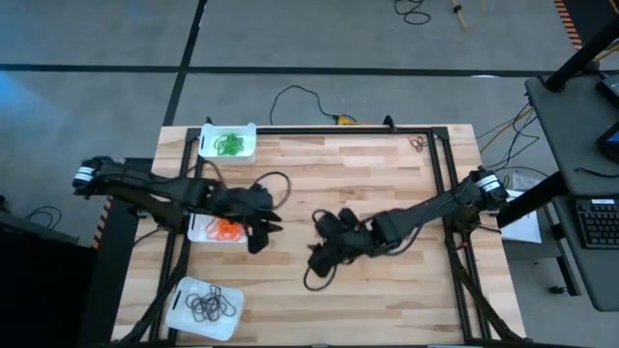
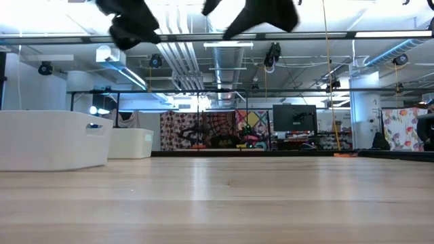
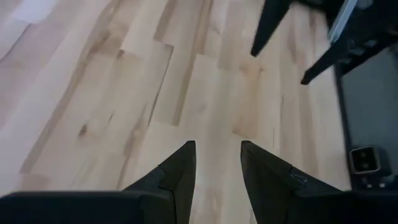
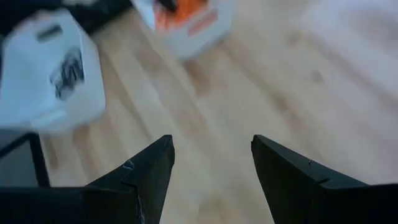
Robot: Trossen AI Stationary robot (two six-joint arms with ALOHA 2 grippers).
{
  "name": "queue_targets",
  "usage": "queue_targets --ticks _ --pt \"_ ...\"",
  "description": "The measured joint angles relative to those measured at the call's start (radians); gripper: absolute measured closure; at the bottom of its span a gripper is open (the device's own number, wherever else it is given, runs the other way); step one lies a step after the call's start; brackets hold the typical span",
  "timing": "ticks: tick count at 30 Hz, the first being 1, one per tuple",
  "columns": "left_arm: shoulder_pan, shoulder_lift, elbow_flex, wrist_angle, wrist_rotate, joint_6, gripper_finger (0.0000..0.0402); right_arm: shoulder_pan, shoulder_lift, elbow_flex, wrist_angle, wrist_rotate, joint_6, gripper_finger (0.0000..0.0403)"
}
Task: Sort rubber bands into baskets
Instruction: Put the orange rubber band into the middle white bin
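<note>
Three white baskets stand along the table's left side. The far one [image 1: 229, 143] holds green rubber bands, the middle one [image 1: 219, 230] orange ones, and the near one [image 1: 204, 307] black ones. My left gripper [image 1: 275, 226] hangs open above the bare wood just right of the orange basket, with nothing between its fingers [image 3: 217, 144]. My right gripper [image 1: 315, 242] hangs open over the table's middle, facing the left one, also with nothing between its fingers [image 4: 211, 138]. Its wrist view shows the basket of black bands [image 4: 55, 70] and the orange basket [image 4: 186, 22] ahead.
A small dark loop [image 1: 418, 143] lies on the wood near the far right corner. A black frame rail [image 1: 338, 129] runs along the far edge and down both sides. Bare wood lies between and around the grippers. A desk with a keyboard [image 1: 600, 222] stands to the right.
</note>
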Motion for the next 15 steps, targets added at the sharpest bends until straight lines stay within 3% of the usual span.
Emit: queue_targets --ticks 4,8,11,15 --pt "0.0 -0.114 -0.146 0.112 0.003 -0.02 0.0289 -0.06 -0.029 0.02 0.044 0.023 -0.107 0.0188" --pt "0.008 -0.181 -0.228 0.137 0.009 0.018 0.029 -0.147 -0.065 0.048 -0.015 0.034 -0.109 0.0188" --pt "0.024 -0.199 -0.254 0.142 0.01 0.044 0.029 -0.254 -0.092 0.047 -0.157 0.024 -0.013 0.0188" --pt "0.061 -0.199 -0.256 0.164 0.014 0.085 0.029 -0.42 -0.104 0.046 -0.332 0.058 -0.002 0.0188"
